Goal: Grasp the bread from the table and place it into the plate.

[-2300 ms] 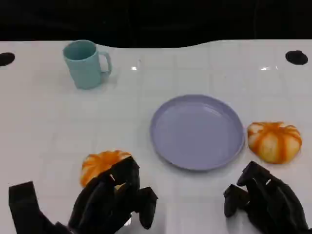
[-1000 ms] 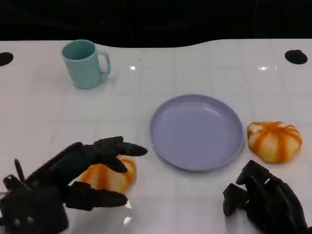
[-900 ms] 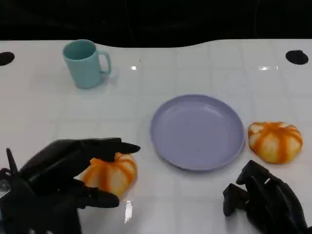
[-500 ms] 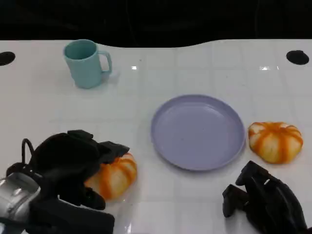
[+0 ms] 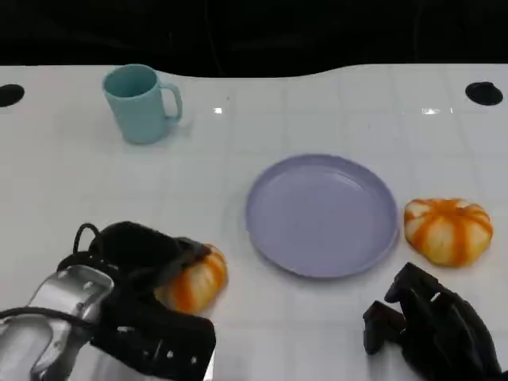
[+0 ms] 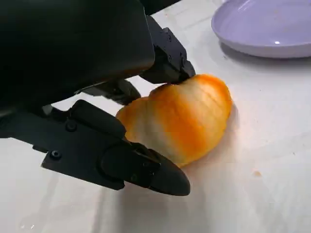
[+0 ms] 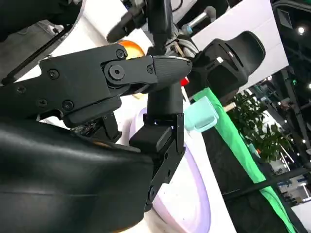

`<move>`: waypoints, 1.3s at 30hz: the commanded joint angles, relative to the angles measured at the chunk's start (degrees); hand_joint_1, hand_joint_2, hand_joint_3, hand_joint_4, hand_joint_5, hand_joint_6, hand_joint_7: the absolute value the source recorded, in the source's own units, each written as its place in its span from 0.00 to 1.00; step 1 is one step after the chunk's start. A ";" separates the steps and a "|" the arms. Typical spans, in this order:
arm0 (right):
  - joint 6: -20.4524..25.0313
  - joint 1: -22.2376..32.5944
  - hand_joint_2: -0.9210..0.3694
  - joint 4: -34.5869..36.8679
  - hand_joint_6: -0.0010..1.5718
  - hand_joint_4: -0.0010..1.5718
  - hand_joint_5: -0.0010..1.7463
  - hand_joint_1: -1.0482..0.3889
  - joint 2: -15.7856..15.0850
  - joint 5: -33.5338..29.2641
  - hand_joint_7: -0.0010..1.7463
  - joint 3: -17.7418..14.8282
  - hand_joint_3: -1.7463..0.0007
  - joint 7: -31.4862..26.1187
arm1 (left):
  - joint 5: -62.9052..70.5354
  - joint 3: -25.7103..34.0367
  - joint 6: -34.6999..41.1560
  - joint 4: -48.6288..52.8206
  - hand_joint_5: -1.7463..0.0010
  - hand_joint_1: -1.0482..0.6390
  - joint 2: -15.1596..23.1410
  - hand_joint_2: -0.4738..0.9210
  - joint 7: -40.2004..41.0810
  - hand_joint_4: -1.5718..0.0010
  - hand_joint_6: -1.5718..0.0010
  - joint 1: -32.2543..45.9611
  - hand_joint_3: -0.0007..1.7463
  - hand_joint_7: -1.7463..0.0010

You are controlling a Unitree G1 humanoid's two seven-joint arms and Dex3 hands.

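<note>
The left hand [image 5: 143, 258] reaches around a bread [image 5: 193, 279] that sits on the white table [image 5: 333, 111], its fingers [image 6: 146, 167] still open around the orange loaf (the wrist view shows them on both sides). The purple plate [image 5: 321, 214] lies just beside it. A 2nd bread [image 5: 447, 229] rests close by the plate's other side. The right hand [image 5: 432, 329] rests curled in, clenched on nothing. A teal mug [image 5: 141, 104] stands well apart.
</note>
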 commanded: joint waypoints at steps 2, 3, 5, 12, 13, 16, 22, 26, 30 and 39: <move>-0.02 0.66 0.00 -0.33 0.45 0.50 0.97 0.34 -0.49 0.34 0.80 -0.28 0.86 -0.01 | -2.33 -2.85 -5.00 14.33 0.53 0.37 -0.35 0.99 10.03 0.65 0.56 -2.38 0.05 0.98; 0.07 0.72 0.00 -0.26 0.45 0.50 0.97 0.34 -0.44 0.36 0.80 -0.30 0.86 -0.09 | -2.91 -3.02 -6.49 16.30 0.47 0.40 -0.41 0.99 13.09 0.57 0.44 -2.69 0.13 0.95; -0.21 0.87 0.00 -0.20 0.45 0.50 0.96 0.34 -0.30 0.12 0.80 -0.23 0.87 -0.35 | -4.81 -2.79 -10.37 19.88 0.40 0.44 -0.47 0.95 19.44 0.42 0.25 -3.17 0.31 0.88; -0.68 0.73 0.00 0.06 0.44 0.49 0.96 0.34 -0.59 -0.12 0.81 0.02 0.85 0.21 | -9.33 -1.07 -18.68 25.83 0.01 0.45 -1.34 0.74 38.34 0.42 0.51 -3.86 0.73 0.02; -0.73 0.71 0.00 0.05 0.44 0.50 0.96 0.34 -0.56 -0.15 0.81 0.01 0.85 0.10 | -10.22 -0.45 -18.98 25.83 0.00 0.45 -1.69 0.73 39.69 0.42 0.51 -3.83 0.77 0.01; -0.66 0.64 0.00 0.08 0.44 0.50 0.96 0.35 -0.46 0.07 0.82 -0.14 0.85 0.03 | -12.16 0.94 -19.02 25.08 0.00 0.46 -2.35 0.71 42.01 0.42 0.51 -3.63 0.80 0.00; -0.65 0.58 0.00 0.20 0.43 0.49 0.96 0.35 -0.57 0.09 0.82 -0.13 0.85 0.27 | -13.54 3.52 -14.22 17.57 0.00 0.47 -3.74 0.64 42.26 0.43 0.55 -2.89 0.75 0.00; -0.68 0.51 0.00 0.55 0.44 0.49 0.96 0.34 -0.63 0.12 0.82 -0.24 0.85 0.29 | -13.17 4.06 -12.98 13.85 0.00 0.50 -5.45 0.62 43.15 0.43 0.54 -3.97 0.79 0.00; -0.75 0.44 0.00 0.86 0.44 0.50 0.96 0.35 -0.60 0.16 0.81 -0.33 0.86 0.41 | -12.39 3.06 -13.45 13.72 0.00 0.48 -7.97 0.68 42.42 0.44 0.55 -7.96 0.67 0.00; -0.95 0.26 0.00 1.20 0.42 0.49 0.95 0.35 -0.63 0.15 0.81 -0.41 0.86 0.89 | -9.98 -2.37 -15.98 22.01 0.00 0.44 -13.41 0.70 42.67 0.42 0.52 -18.81 0.63 0.02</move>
